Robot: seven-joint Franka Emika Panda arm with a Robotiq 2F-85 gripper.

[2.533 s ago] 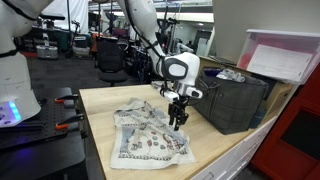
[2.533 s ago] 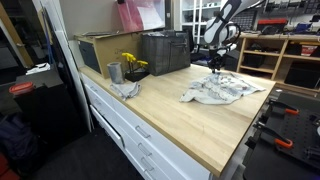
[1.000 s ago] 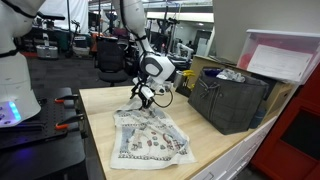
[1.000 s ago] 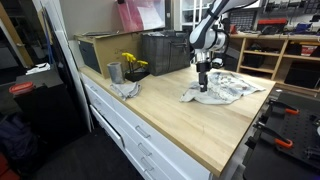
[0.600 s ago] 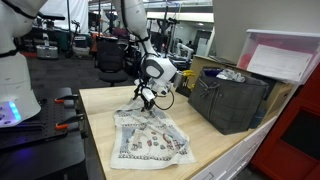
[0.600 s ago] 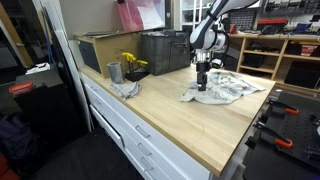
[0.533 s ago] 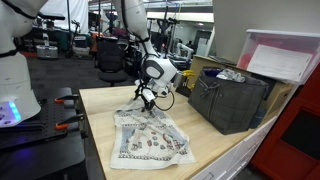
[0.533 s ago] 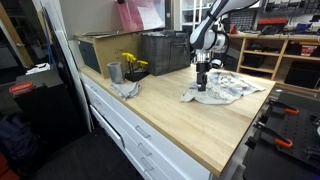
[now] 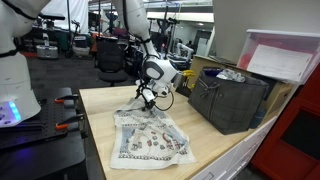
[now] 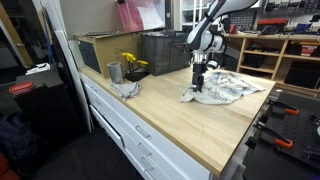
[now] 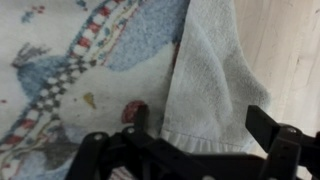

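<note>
1. The patterned cloth (image 9: 150, 140) was seen lying crumpled and partly spread on the wooden tabletop (image 9: 100, 112), in the lower middle of an exterior view. It was also seen right of centre in an exterior view (image 10: 222, 90).
2. In the wrist view a pale terry strip (image 11: 205, 70) of the cloth, apparently an edge turned over, was shown running down the middle. The printed face lay to its left and bare wood to its right.
3. The pincer (image 9: 147, 100) was held with its jaws spread wide and nothing was gripped. It was poised at the cloth's upper left edge in that frame.
4. In the wrist view the pincer (image 11: 200, 135) filled the lower edge, with the terry strip framed between its two dark fingers (image 11: 262, 122). Whether the tips touched the fabric could not be told.
5. The step in hand was judged to be an approach to the cloth's edge, with no grasp yet made.
6. The next move was judged to call for a short lowering, so that the turned-over edge is caught between the fingers before they are closed. The wood beneath should not be pressed.
7. Farther out, a dark crate (image 10: 165, 50) stood at the back of the tabletop. A metal cup (image 10: 114, 72), yellow flowers (image 10: 132, 63) and a grey rag (image 10: 127, 90) lay well apart from the cloth, at the left.
</note>
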